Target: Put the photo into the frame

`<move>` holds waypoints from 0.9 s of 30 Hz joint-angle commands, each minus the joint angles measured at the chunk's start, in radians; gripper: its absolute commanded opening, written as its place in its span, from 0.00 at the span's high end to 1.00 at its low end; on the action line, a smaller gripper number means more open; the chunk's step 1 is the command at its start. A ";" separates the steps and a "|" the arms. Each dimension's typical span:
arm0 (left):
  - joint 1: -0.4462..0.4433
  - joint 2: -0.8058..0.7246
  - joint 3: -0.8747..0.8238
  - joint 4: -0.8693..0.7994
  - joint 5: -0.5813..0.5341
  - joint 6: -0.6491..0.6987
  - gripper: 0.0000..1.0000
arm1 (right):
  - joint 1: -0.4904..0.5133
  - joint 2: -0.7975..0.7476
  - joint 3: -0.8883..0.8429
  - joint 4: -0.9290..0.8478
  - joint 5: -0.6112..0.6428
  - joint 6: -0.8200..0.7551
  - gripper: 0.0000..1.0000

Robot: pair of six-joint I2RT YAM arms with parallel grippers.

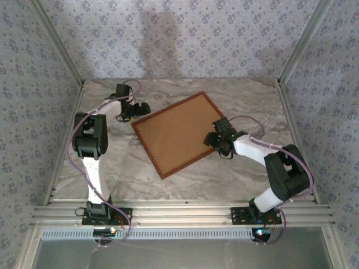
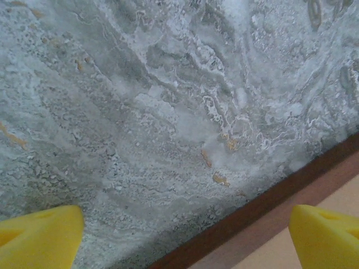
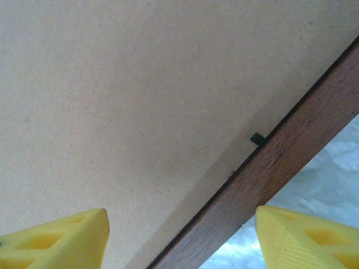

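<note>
Frame [image 1: 148, 152] lies back-up in the middle of the counter [image 1: 112, 162], with the backing board [image 1: 176, 134] seated in it. My left fingers [image 2: 39, 235] are spread astride its left rim. My right fingers [image 3: 56, 238] are spread over its right rim, pinching nothing. I judge we're closing up: next I'd press down that small dark tab [image 3: 257, 138].

The grey-veined marble-patterned table [image 1: 185, 179] is being overlooked from high behind the arm bases, toward twelve o'clock, the rectangular frame [image 1: 148, 152] of dark reddish-brown wood being taken in whole. The left wrist view is being aimed down, very near the table, at the frame's ten o'clock side. The right wrist view is being aimed down, as near, at its three o'clock side, over the plain brown backing board [image 3: 140, 101]. The frame's rail is being shared by all three.
</note>
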 commanded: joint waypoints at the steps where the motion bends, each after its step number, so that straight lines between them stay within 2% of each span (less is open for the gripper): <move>1: -0.020 -0.012 -0.091 0.053 0.137 -0.067 0.06 | -0.011 0.060 0.047 0.052 -0.029 0.019 0.28; 5: -0.041 -0.108 -0.229 0.116 0.140 -0.114 0.07 | -0.048 0.068 0.089 0.063 -0.038 -0.063 0.27; 11: -0.112 -0.254 -0.416 0.177 0.111 -0.172 0.07 | -0.149 0.146 0.177 0.087 -0.135 -0.172 0.27; 20: -0.221 -0.415 -0.565 0.209 0.100 -0.273 0.08 | -0.199 0.302 0.352 0.095 -0.176 -0.213 0.24; 27: -0.333 -0.496 -0.641 0.265 0.097 -0.382 0.08 | -0.249 0.315 0.447 0.066 -0.249 -0.306 0.24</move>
